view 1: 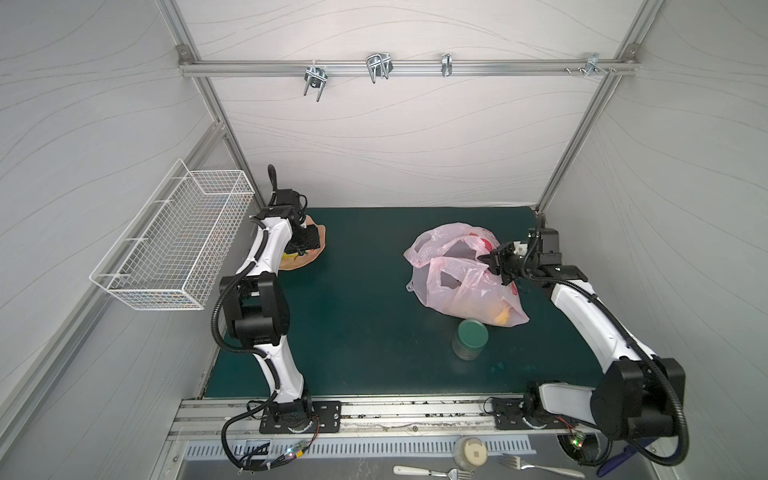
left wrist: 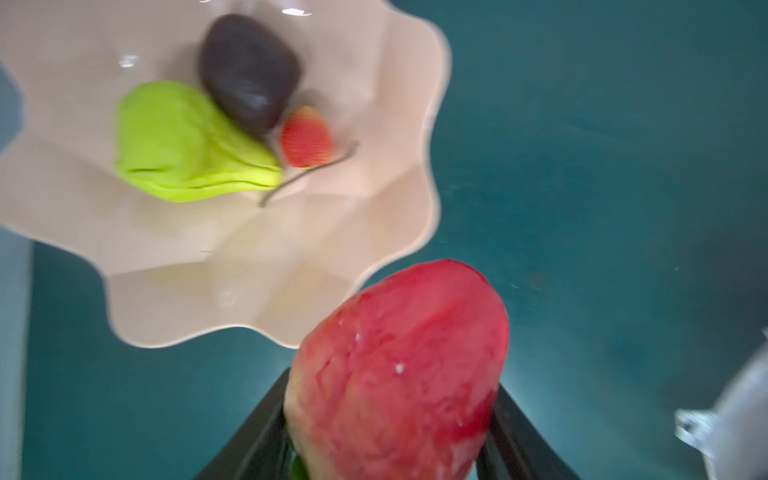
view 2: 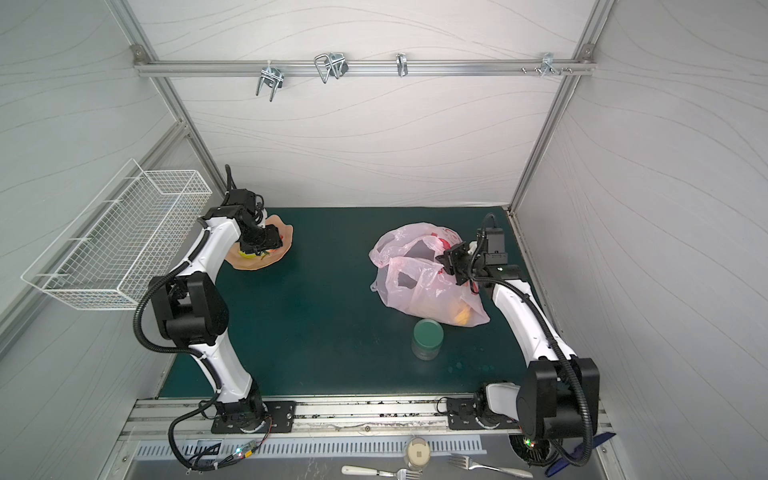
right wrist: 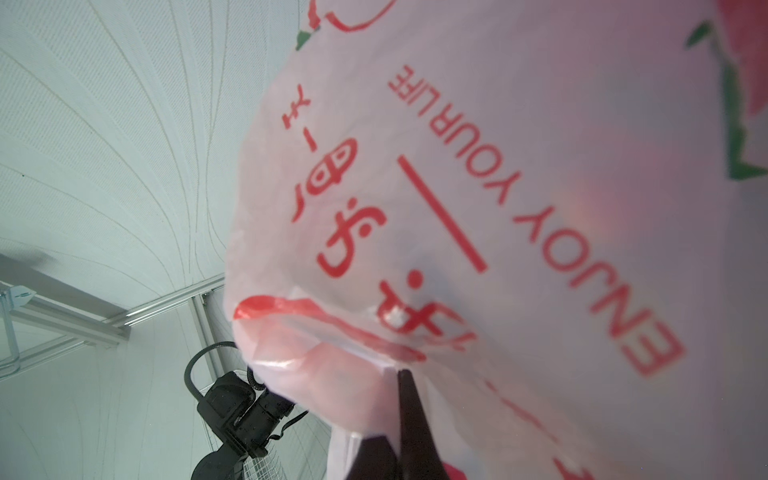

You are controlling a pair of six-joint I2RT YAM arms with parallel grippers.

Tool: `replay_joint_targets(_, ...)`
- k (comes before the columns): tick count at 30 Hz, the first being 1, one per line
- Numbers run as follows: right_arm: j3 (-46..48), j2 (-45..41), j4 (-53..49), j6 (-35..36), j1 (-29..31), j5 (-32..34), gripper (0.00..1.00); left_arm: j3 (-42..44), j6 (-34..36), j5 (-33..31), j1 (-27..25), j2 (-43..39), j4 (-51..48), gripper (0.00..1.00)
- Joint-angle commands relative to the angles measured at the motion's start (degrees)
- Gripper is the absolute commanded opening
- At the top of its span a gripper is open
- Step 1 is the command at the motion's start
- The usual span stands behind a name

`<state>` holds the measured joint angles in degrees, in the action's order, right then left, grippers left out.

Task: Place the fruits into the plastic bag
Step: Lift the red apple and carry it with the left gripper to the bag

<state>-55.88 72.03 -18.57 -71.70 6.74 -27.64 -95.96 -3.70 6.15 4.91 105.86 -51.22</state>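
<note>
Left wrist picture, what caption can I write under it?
Left pincer holds a red fruit near a dish with three fruits.

On the mat (view 1: 353,324), the dish (view 1: 313,259) sits at the back left with fruits (left wrist: 183,145) in it, the plastic bag (view 1: 457,286) lies well apart to the right, and the jar (view 1: 470,338) stands just before the bag.

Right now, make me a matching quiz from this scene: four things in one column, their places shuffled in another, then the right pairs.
1. pink-red fruit
2. plastic bag
3. dark brown fruit
4. green-lidded jar

A. lying in the peach dish
B. standing on the green mat
C. pinched by the right pincer
D. held in the left pincer

Pairs: 1-D, 2-C, 3-A, 4-B
</note>
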Motion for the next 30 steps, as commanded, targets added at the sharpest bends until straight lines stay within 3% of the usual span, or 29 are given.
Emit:
replay_joint_targets(1, -2.0, -2.1, -2.3, 0.7, 0.5, 0.2, 0.00, 2.1, -0.7, 7.4, -3.4, -5.9, 4.8, 0.29)
replay_joint_targets(11, -3.8, -3.6, -5.3, 1.7, 1.3, 0.6, 0.00, 11.8, -6.5, 18.8, -16.3, -17.5, 15.2, 0.25)
replay_joint_targets(16, -4.5, -4.2, -6.4, 2.1, 1.9, 1.0, 0.00, 15.9, -6.3, 18.6, -24.3, -19.6, 20.4, 0.24)
replay_joint_targets(30, -5.3, -4.4, -7.4, 1.8, 4.3, 2.8, 0.00, 5.9, -6.6, 15.6, -37.1, -7.3, 25.8, 0.17)
